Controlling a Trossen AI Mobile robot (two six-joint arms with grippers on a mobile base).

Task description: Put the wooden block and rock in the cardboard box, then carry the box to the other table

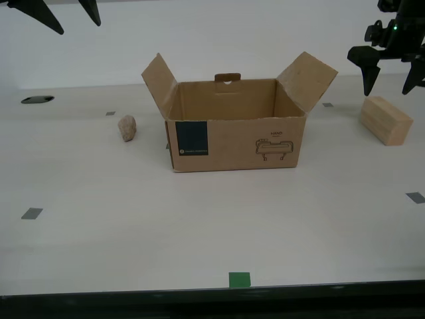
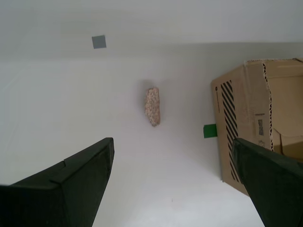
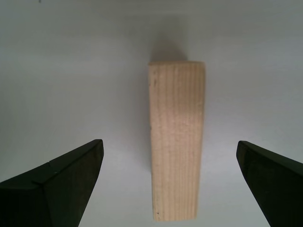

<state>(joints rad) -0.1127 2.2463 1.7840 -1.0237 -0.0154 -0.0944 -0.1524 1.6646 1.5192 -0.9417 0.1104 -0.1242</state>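
Note:
The cardboard box (image 1: 236, 143) stands open on the smooth white tabletop (image 1: 199, 219), flaps raised, nothing showing inside. The rock (image 1: 127, 127) lies on the table toward the exterior view's left of the box. Toward the exterior view's right lies the wooden block (image 1: 385, 119). My first gripper (image 1: 386, 90) hangs open above the block, which sits between its spread fingers (image 3: 61, 179) in the first wrist view, untouched. My second gripper (image 1: 78, 26) is open, high at the exterior view's upper left; its wrist view shows the rock (image 2: 152, 106) and a box corner (image 2: 246, 123) far below.
Grey tape squares (image 1: 31, 213) (image 1: 415, 197) dot the tabletop, and a green square (image 1: 240, 280) marks the front edge. A dark oval hole (image 1: 37, 100) sits at the far edge on the exterior view's left. A green tape piece (image 2: 209, 130) lies beside the box.

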